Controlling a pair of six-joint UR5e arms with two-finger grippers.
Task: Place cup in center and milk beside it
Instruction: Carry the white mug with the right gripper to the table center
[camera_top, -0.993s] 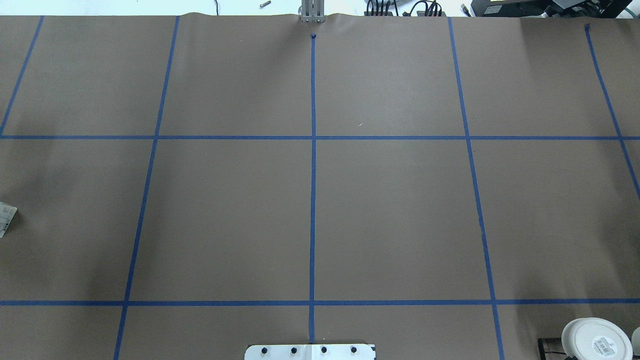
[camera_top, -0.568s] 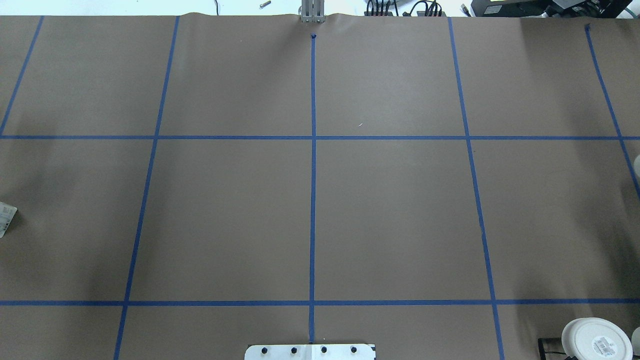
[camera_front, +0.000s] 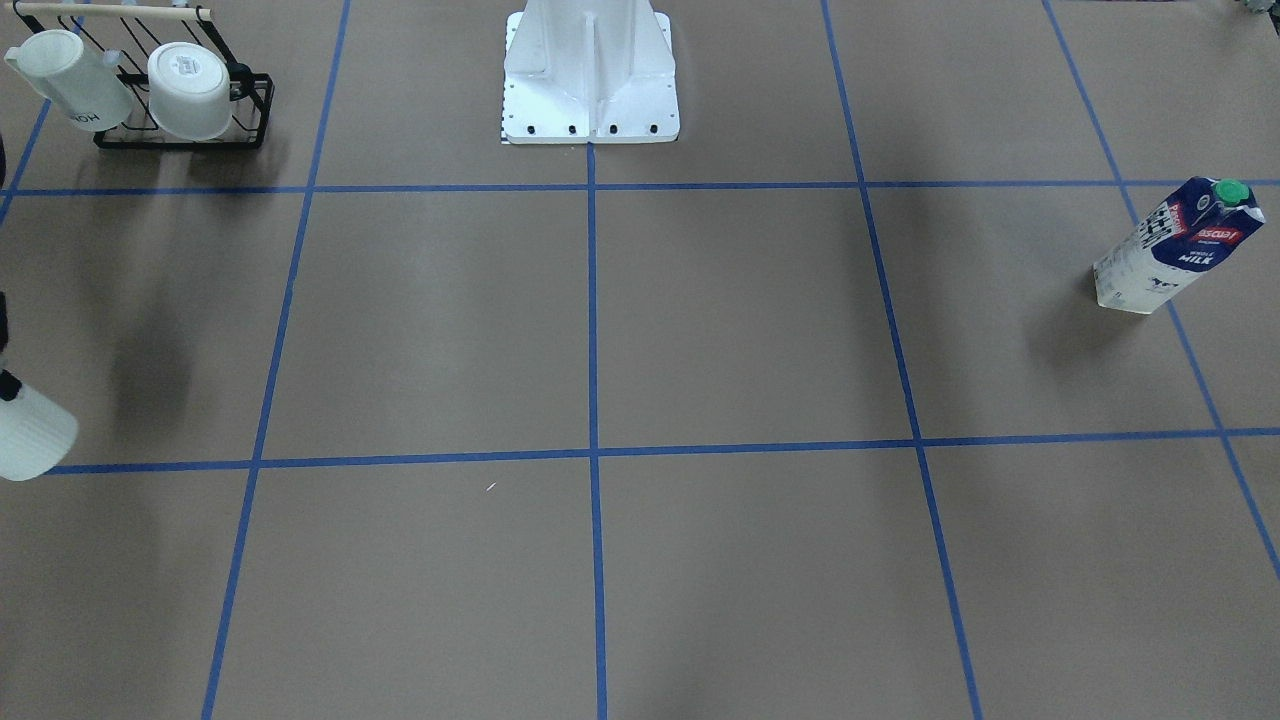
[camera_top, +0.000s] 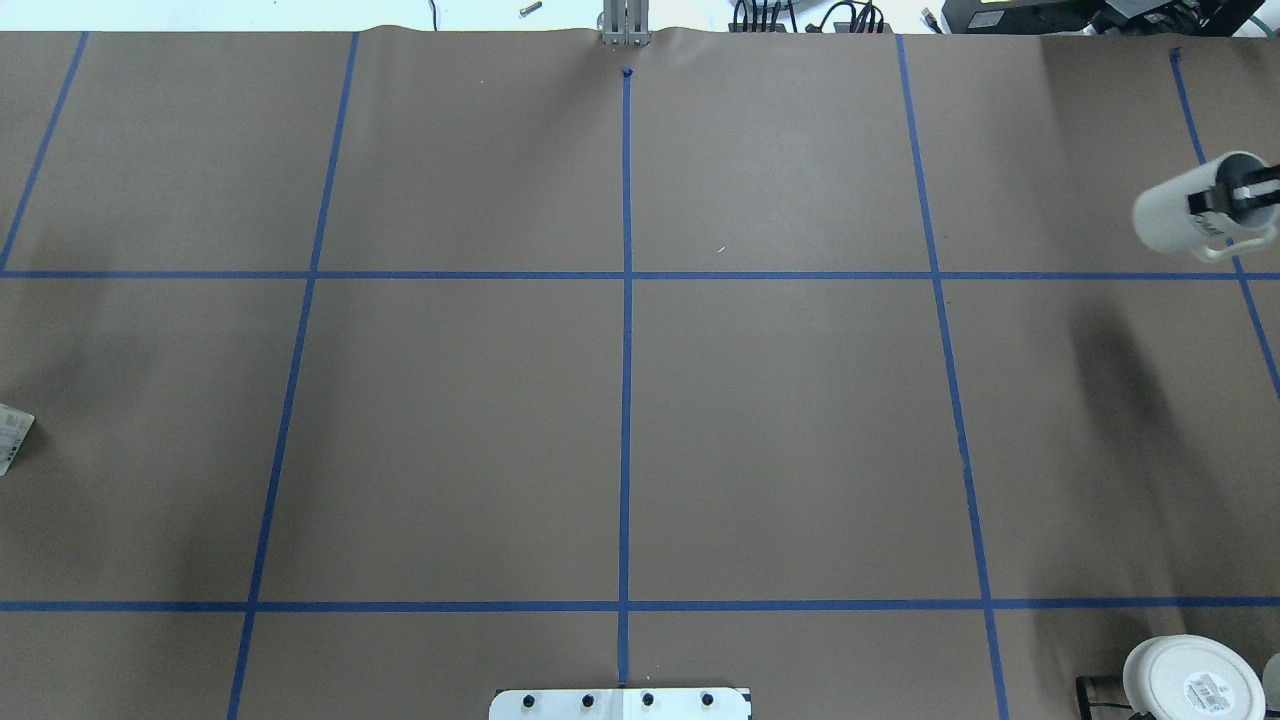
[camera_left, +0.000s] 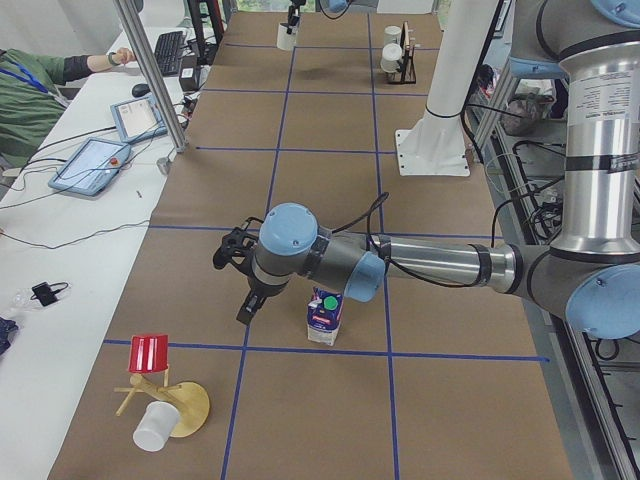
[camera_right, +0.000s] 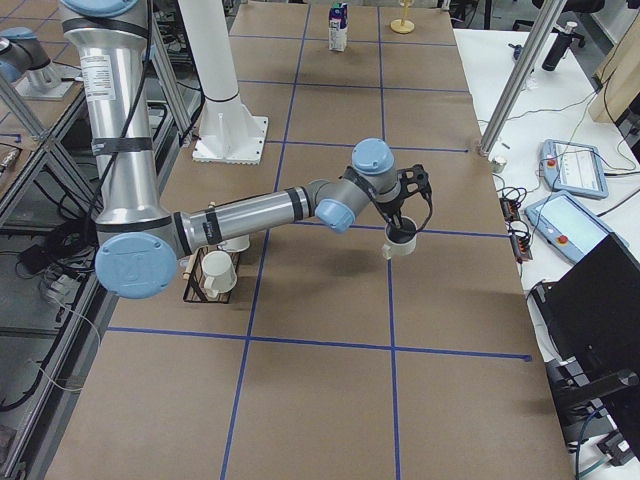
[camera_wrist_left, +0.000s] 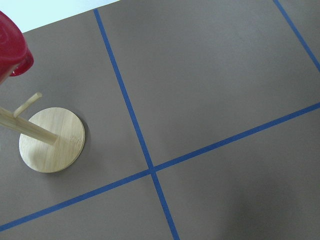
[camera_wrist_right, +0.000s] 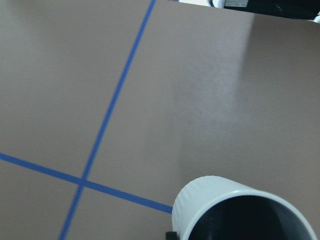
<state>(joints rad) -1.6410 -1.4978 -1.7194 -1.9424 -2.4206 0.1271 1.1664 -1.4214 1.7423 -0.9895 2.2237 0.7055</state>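
Observation:
The cup, a plain white mug with a dark inside, hangs tilted in the air at the right edge of the overhead view. My right gripper is shut on its rim, next to the handle. The cup also shows in the right wrist view, the front view and the right side view. The milk stands upright far out on my left side. My left gripper hovers beside the milk, apart from it; it is open. The center is bare.
A black rack with two other white cups stands near my right side; one labelled cup shows in the overhead view. A wooden mug tree with a red cup stands beyond the milk. The robot base plate sits at the table's near edge.
The cup, held in my right gripper, has come into the overhead view from the right edge, moving toward the far side and inward. The left side has not changed.

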